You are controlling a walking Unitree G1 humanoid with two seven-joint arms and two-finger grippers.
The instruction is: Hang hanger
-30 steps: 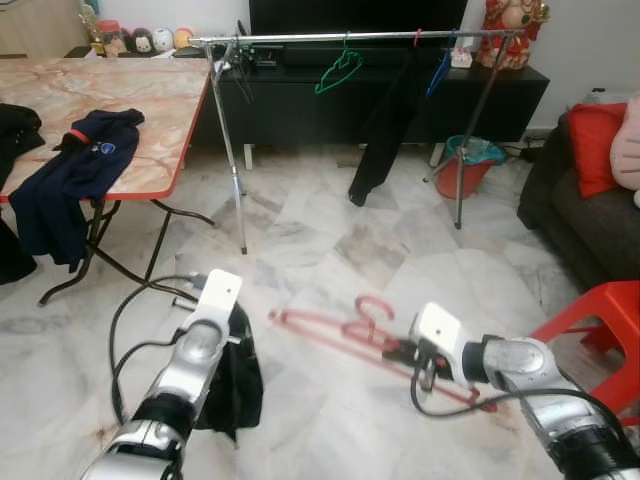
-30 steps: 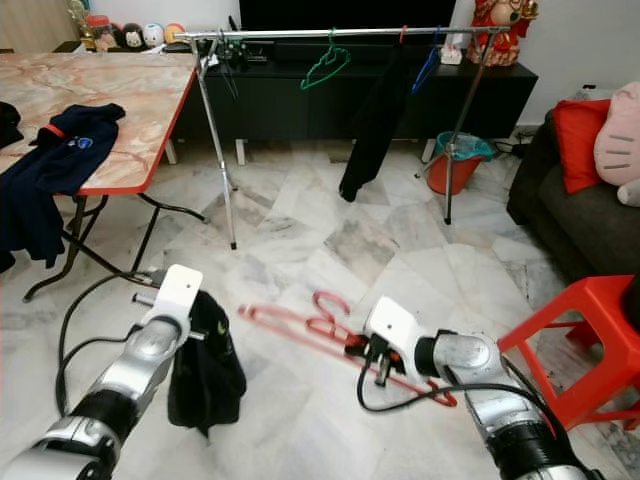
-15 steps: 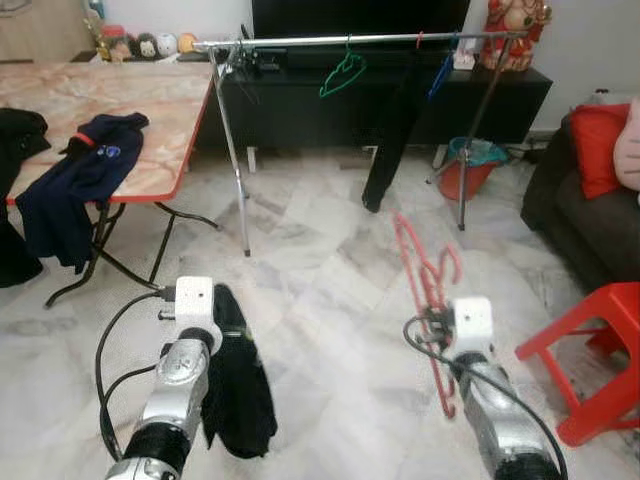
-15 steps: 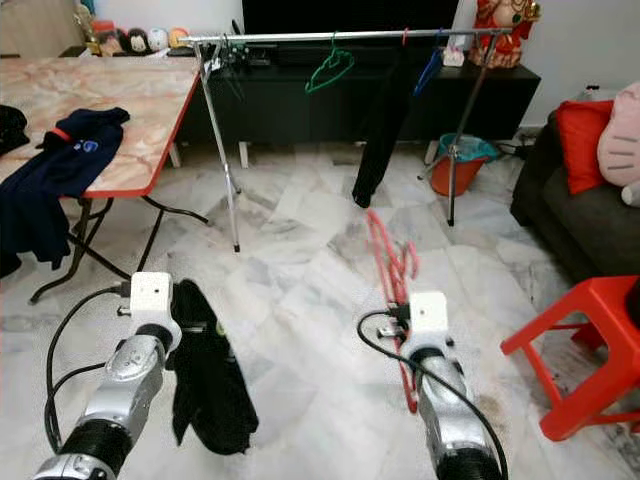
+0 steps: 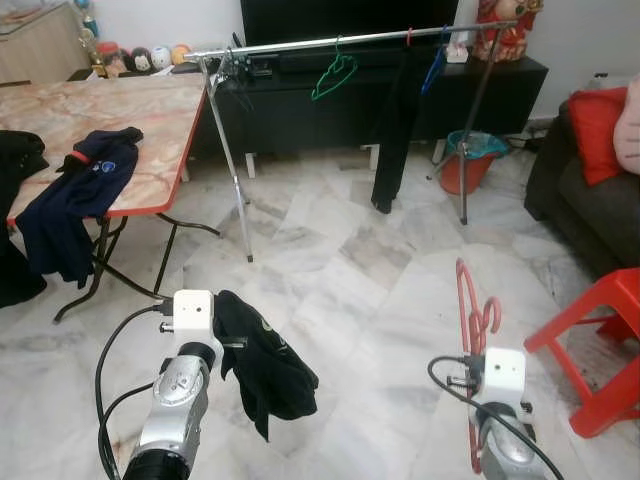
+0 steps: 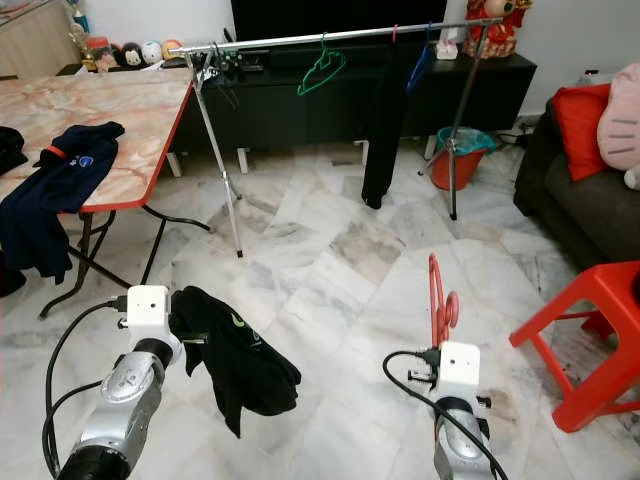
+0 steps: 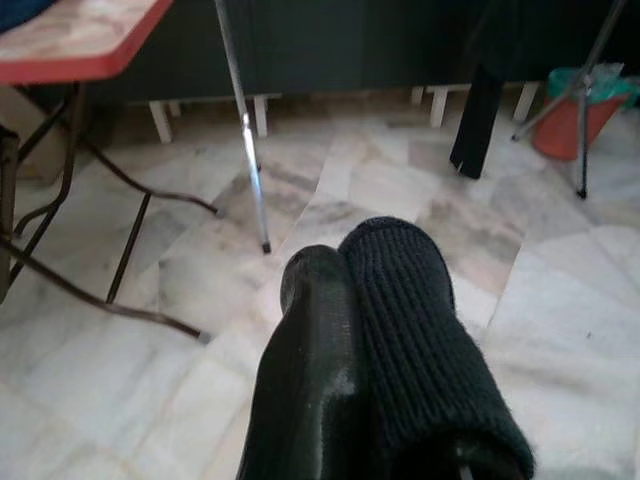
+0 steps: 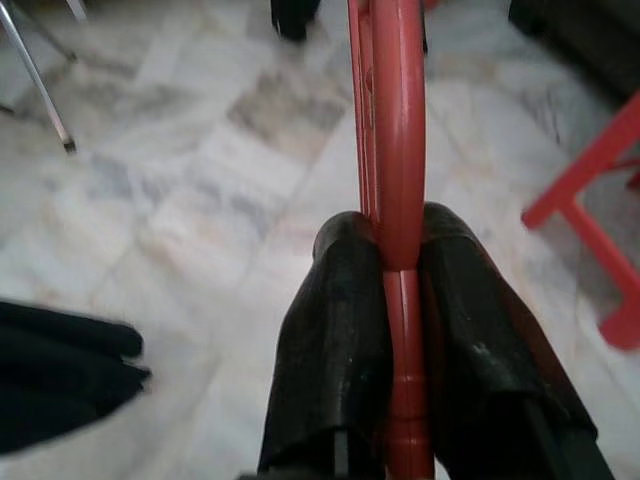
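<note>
the right gripper (image 8: 400, 262), low in the right of the head view, is clamped on a red hanger (image 5: 472, 310); in the right wrist view its two black fingers (image 8: 335, 330) press the hanger's shaft from both sides. the hanger stands nearly upright above the wrist, its hook curling at the top, over the marble floor (image 5: 330, 270). low in the left of the frame the left gripper (image 7: 345, 290) pinches a black garment (image 5: 265, 360), which droops from it toward the floor; in the left wrist view one dark finger lies against a ribbed knit fold of the cloth. across the upper middle of the frame runs a silver clothes rail (image 5: 330, 42) on thin legs, well apart from the red hanger. a green hanger (image 5: 335, 75) and a long dark garment (image 5: 392, 130) hang from it, with a blue hanger (image 5: 432, 72) toward its right end. at the upper left stands a marble-topped table with a red edge (image 5: 160, 140), a navy shirt (image 5: 80, 190) draped over its side. a red stool (image 5: 600, 330) sits at the right edge, and an orange bin (image 5: 468, 165) stands behind the rail's right leg.
</note>
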